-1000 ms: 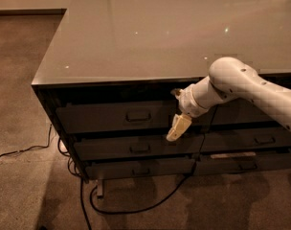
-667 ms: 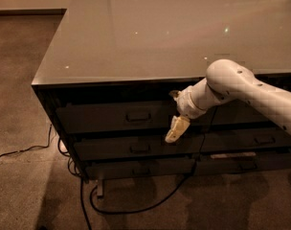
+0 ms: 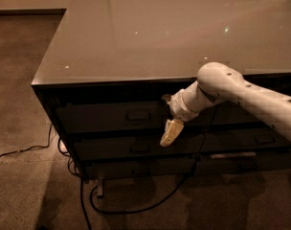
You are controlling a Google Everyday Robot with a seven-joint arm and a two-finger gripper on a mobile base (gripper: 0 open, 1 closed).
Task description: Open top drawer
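In the camera view, the top drawer (image 3: 97,118) lies just under the cabinet top (image 3: 160,32), in the left stack. Its front looks level with the lower drawers (image 3: 112,148), so it is judged closed. The handle (image 3: 138,115) is free. The gripper (image 3: 168,133) hangs at about 4 o'clock from the handle, near it but apart, and holds nothing visible. It is open. Nothing of the task looks done. Reaching the handle, gripping and pulling are all left.
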